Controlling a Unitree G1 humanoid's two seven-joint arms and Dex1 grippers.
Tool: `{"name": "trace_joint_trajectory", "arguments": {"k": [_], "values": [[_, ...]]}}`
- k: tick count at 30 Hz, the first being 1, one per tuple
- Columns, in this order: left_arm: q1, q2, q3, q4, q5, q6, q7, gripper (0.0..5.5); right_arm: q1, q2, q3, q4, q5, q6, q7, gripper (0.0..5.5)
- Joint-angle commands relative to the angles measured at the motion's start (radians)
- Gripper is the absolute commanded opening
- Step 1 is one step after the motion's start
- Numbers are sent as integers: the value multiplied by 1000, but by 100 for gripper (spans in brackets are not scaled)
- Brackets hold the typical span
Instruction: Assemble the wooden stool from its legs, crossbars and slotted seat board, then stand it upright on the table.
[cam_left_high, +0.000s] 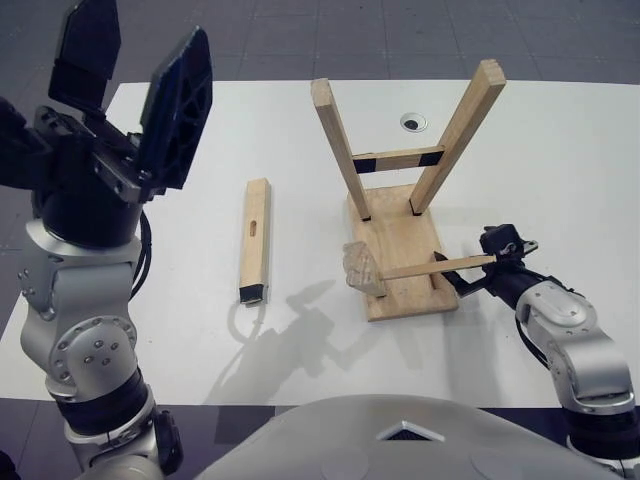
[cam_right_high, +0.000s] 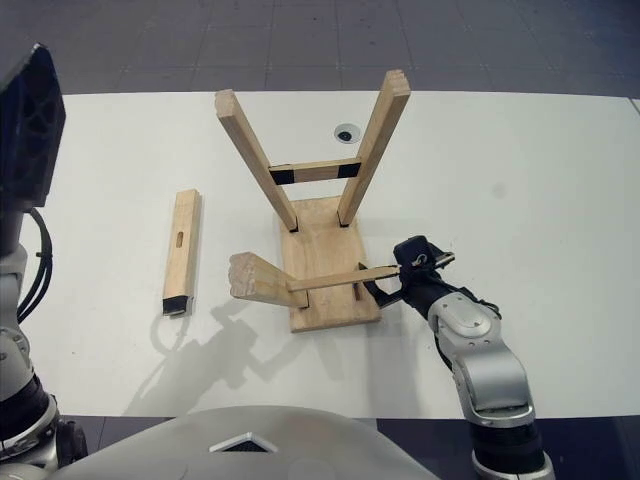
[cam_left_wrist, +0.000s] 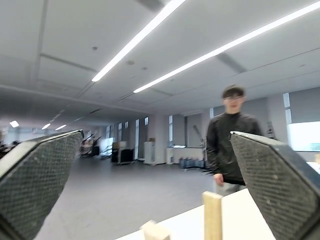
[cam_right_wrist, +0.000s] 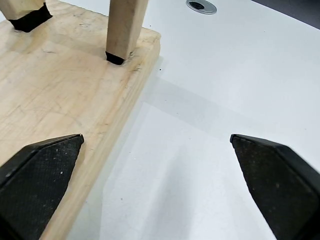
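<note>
Left eye view: seat board (cam_left_high: 396, 236) in middle of table (cam_left_high: 560, 180), clear of edges, two legs (cam_left_high: 340, 145) upright in far slots; loose leg (cam_left_high: 256, 235) left, long axis near-far. Left gripper (cam_left_high: 135, 60) raised, fingers apart; right gripper (cam_right_wrist: 156, 137) spread beside board's right edge.

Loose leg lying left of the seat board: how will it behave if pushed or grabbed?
The loose leg looks like square-edged solid wood: probably stiff, unlikely to roll. Lying flat on the smooth white table, a push would likely slide or pivot it rather than tip it. Slim, so probably light.
</note>
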Motion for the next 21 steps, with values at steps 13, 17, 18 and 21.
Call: {"name": "trace_joint_trajectory", "arguments": {"k": [13, 17, 18, 21], "values": [[187, -136, -353, 127, 690, 477, 510, 547, 35, 42, -318, -77, 70, 29, -57, 550], [219, -161, -384, 145, 737, 544, 506, 547, 44, 60, -310, -110, 80, 50, -67, 550], [222, -164, -386, 150, 741, 561, 499, 547, 47, 63, -307, -117, 80, 54, -69, 550], [235, -175, -390, 159, 741, 620, 469, 547, 53, 75, -293, -131, 80, 65, -76, 550]]}}
